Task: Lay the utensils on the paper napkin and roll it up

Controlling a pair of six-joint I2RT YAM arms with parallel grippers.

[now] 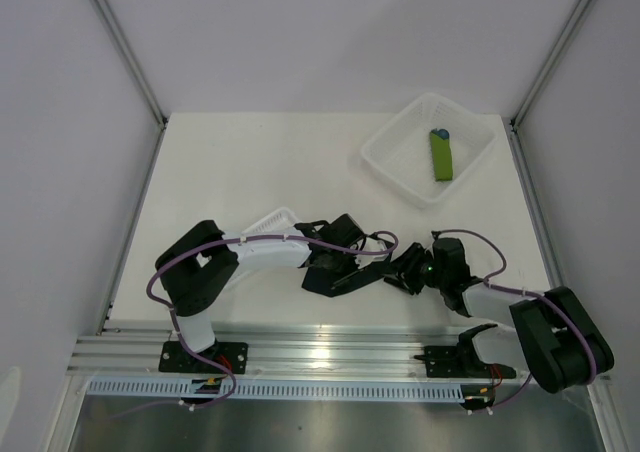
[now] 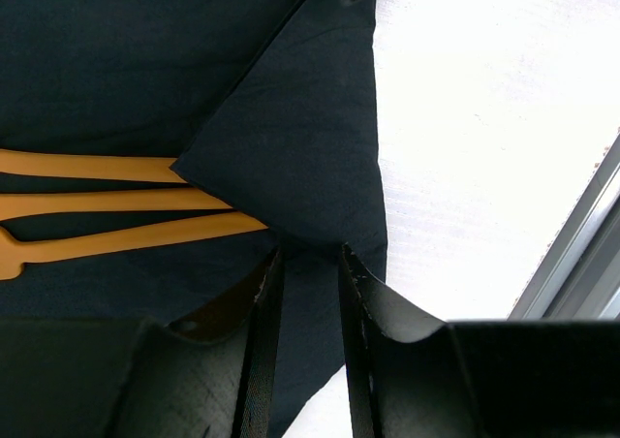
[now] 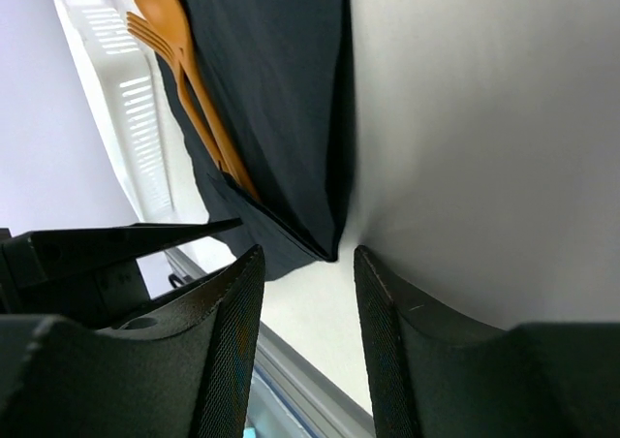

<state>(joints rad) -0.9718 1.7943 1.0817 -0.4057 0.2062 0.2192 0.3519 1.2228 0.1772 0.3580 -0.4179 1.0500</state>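
The black paper napkin (image 2: 291, 138) lies on the white table with one corner folded over the handles of the orange utensils (image 2: 116, 201). In the right wrist view the utensils (image 3: 179, 60) poke out of the napkin (image 3: 281, 89), a spoon bowl and fork tines showing. My left gripper (image 2: 310, 254) stands over the napkin's near edge, its jaws a narrow gap apart with dark paper showing between them. My right gripper (image 3: 308, 254) is open, empty, just short of the napkin's folded corner. In the top view the left gripper (image 1: 352, 277) and right gripper (image 1: 398, 272) meet at the front middle and hide part of the napkin.
A white basket (image 1: 385, 142) at the back right holds a green roll with a blue tip (image 1: 441, 155). A second white basket (image 1: 272, 222) sits partly under the left arm. The aluminium rail (image 1: 320, 352) runs along the near edge.
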